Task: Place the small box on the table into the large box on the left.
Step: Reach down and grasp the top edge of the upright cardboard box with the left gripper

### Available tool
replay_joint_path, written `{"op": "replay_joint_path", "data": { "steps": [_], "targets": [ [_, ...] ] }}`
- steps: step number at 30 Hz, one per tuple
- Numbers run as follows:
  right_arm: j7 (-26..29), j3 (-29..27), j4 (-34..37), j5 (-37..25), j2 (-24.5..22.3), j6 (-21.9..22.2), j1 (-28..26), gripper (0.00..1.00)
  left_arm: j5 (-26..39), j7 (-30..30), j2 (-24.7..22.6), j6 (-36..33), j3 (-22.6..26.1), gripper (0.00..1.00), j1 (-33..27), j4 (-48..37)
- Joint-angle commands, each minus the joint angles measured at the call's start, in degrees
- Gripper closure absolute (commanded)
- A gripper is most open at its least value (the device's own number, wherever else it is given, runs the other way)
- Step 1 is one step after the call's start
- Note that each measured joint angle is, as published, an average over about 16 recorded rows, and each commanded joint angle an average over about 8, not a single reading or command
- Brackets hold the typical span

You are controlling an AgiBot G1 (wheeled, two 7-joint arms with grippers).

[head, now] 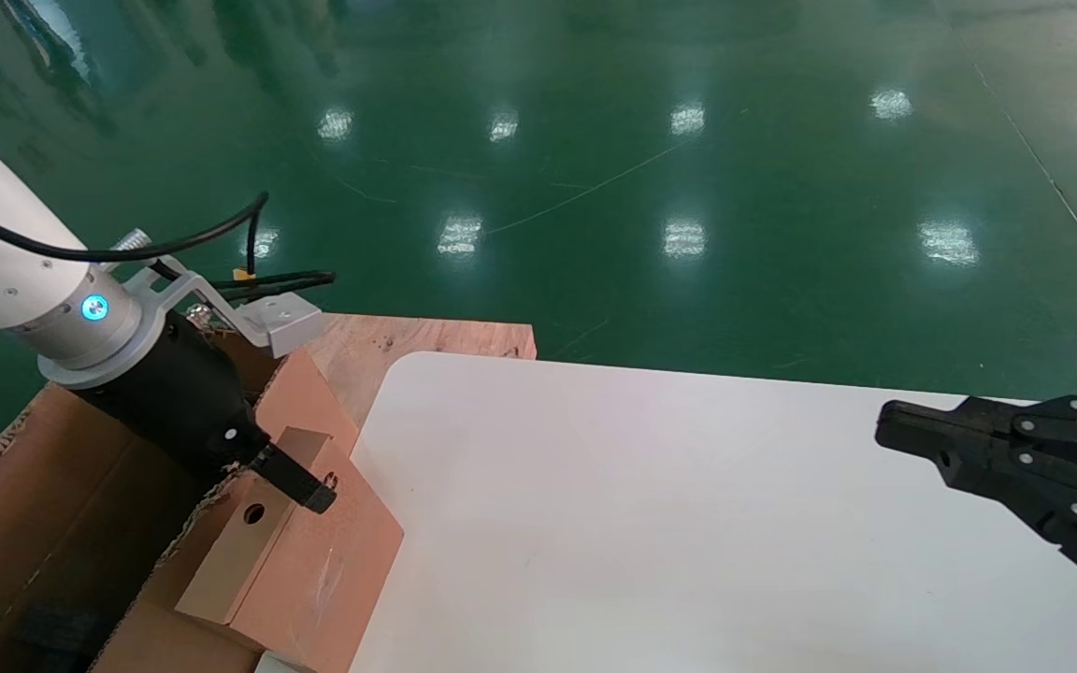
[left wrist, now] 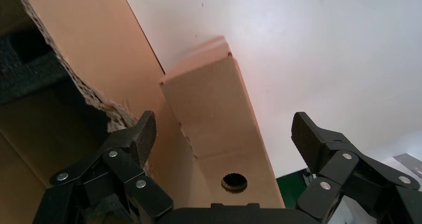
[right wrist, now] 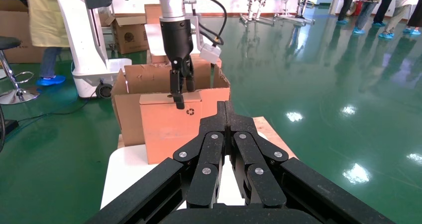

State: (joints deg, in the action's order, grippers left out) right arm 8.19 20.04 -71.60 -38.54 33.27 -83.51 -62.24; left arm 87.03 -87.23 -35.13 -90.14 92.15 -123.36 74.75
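The small box stands on edge at the left rim of the white table, leaning against the large box. Its paler side with the round hole faces up, and its recycling symbol faces the right arm. My left gripper is open just above that upper side. One of its fingers is on each side of the box, and neither touches it. My right gripper hangs shut and empty over the table's right part.
A raw wooden board lies behind the table's back left corner. Black foam shows inside the carton. Green floor surrounds the table. People, another robot base and more cartons stand far off behind the carton.
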Motion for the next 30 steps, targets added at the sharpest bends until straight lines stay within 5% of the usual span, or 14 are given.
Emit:
{"op": "replay_joint_path", "data": {
  "steps": [1, 30],
  "targets": [
    [0.0, 0.0, 0.0, 0.0, 0.0, 0.0, 0.0, 1.00, -0.7, -0.3, 0.0, 0.1, 1.0, 0.00, -0.3, -0.1],
    [0.0, 0.0, 0.0, 0.0, 0.0, 0.0, 0.0, 1.00, -4.0, -1.0, -0.3, 0.9, 7.6, 0.00, -0.9, -2.4]
  ]
}}
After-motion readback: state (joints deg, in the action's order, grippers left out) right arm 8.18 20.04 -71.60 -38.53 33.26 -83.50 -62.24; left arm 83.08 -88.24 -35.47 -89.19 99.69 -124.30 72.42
